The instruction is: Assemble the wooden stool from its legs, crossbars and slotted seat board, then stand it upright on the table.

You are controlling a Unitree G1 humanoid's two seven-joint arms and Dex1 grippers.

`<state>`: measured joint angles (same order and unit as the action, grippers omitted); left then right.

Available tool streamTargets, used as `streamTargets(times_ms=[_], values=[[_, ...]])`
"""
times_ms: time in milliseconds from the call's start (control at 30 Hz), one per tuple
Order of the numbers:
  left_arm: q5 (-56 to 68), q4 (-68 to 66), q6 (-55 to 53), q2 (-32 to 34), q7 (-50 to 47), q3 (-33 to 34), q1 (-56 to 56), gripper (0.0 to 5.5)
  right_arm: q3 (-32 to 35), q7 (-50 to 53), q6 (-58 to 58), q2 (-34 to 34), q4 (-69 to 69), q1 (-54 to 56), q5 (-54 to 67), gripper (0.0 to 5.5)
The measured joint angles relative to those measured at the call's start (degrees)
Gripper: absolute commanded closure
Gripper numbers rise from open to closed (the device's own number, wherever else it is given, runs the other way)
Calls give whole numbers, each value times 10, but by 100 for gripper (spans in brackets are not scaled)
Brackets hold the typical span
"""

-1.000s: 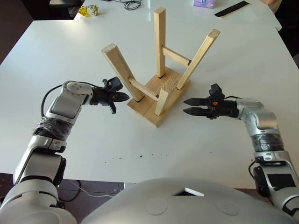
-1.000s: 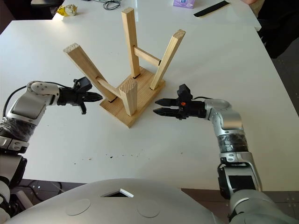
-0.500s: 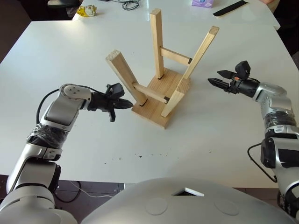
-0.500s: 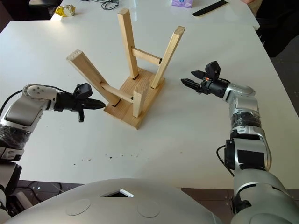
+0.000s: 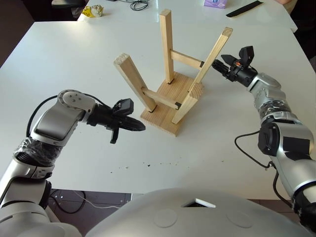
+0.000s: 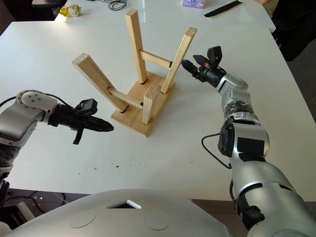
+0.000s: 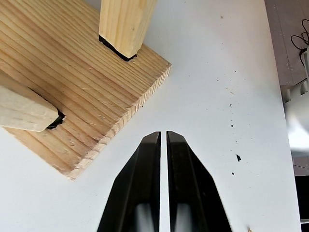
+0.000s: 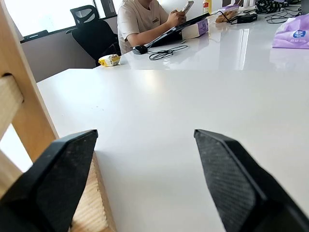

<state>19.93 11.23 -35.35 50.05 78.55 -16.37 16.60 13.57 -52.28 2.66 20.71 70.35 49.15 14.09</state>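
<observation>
On the table [image 5: 74, 59] the stool [image 5: 170, 94] stands inverted: seat board [image 5: 163, 121] flat down, legs [image 5: 136, 81] pointing up, crossbars [image 5: 185, 58] seated between them. Assembly looks complete; in my judgement only the turn upright is outstanding. My left gripper [image 5: 142, 128] hovers low, just beside the board's near corner, fingers pressed nearly together and holding nothing, placed, I judge, to brace or lever that edge. My right gripper [image 5: 220, 61] has its fingers spread wide beside the upper part of the right-hand leg [image 5: 215, 52]; contact cannot be confirmed; that leg is outside its fingers, not between them
</observation>
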Motion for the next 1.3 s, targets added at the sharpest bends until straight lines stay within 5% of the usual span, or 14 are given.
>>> streamTargets(times_ms=[367,600,1067,1300], values=[[-74,-115,26,-69,-96,-25,50,528,-1,-225,-166,28,-18,3,20,182],[-107,-213,89,-83,-137,-11,86,528,-43,-352,-321,50,-229,-65,65,182],[-115,-257,167,-97,-134,-6,87,528,-93,-283,-539,65,-765,-382,204,182],[-102,-206,173,-106,-120,3,46,528,-41,-210,-541,88,-807,-397,246,182]])
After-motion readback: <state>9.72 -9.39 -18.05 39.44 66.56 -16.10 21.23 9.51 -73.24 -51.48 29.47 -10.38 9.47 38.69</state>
